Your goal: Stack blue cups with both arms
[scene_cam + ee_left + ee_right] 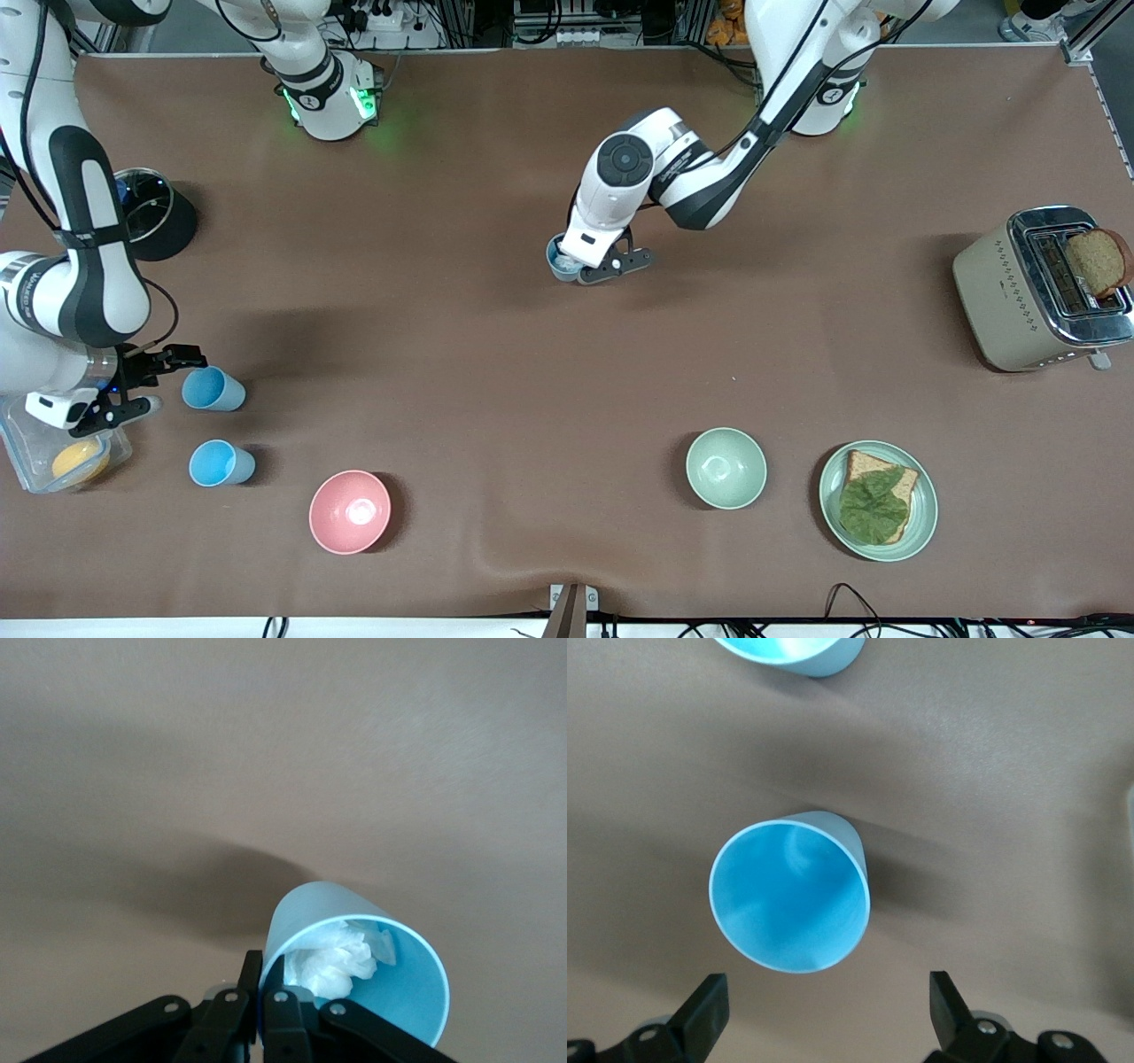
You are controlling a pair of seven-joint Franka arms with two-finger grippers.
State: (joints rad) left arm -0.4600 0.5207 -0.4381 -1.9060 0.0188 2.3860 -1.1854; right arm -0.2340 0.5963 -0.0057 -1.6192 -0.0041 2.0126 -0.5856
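Stretching across the brown table point(496, 372), the left arm is bringing its left gripper point(592, 266) down near the middle, where the fingers are pinched on the rim of a blue cup point(560, 259); in the left wrist view that cup point(359, 966) has a crumpled white wad point(341, 958) sitting inside it. Reaching low at its own end of the table, the right arm is holding the right gripper point(151, 381) with its fingers spread wide and nothing between them, just beside a second blue cup point(211, 388); the right wrist view is showing this cup point(788, 905) upright and empty, between the parted fingertips point(704, 1014) but short of them. Standing nearer the front camera is a third blue cup point(220, 463), also upright and untouched. Sitting nearer still are a pink bowl point(350, 511) and a pale green bowl point(726, 468).

Judging from this, the stack is not yet begun. Two risks are showing: the rim pinch on the middle cup is thin, so the cup could be swinging or slipping when carried, and the wad inside could be keeping another cup from seating fully. On the right side, one finger closing off-centre could be tipping the light cup over
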